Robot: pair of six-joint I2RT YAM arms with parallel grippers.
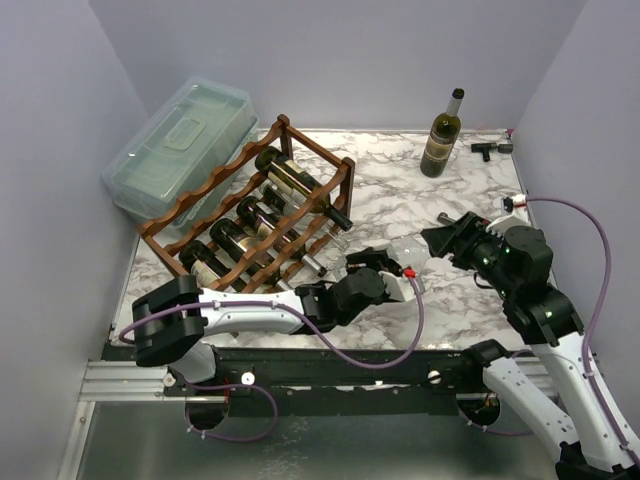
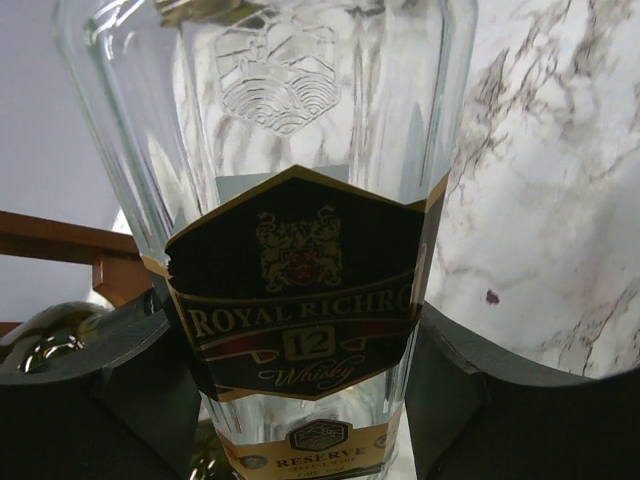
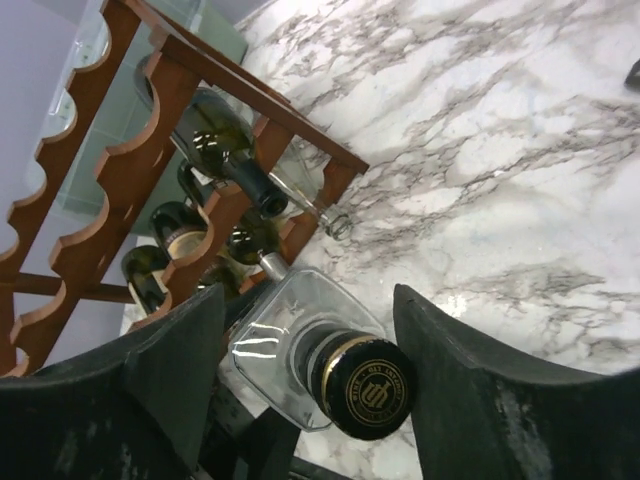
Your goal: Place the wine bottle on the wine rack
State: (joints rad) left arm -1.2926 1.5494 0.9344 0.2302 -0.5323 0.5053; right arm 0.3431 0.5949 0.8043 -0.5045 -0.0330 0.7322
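Marble table (image 1: 400, 190) carries the wine rack (image 1: 318, 148), with several bottles in it. Just right of the rack, the left gripper (image 1: 385, 265) clamps a clear whisky bottle (image 2: 300, 300); the right gripper (image 1: 440, 238) stands open around its cap. That bottle looks not yet racked. A green wine bottle (image 1: 441, 135) stands upright, well right of the rack.

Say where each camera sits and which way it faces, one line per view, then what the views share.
Top external: above and behind the arm bases, looking down on the marble table, wine rack, left arm and right arm.
Left wrist: on the left arm, facing the clear whisky bottle label close up, left gripper flanking it.
Right wrist: on the right arm, looking down the bottle's cap toward the rack, right gripper open either side.
Shared: all three show the bottle and the marble table.
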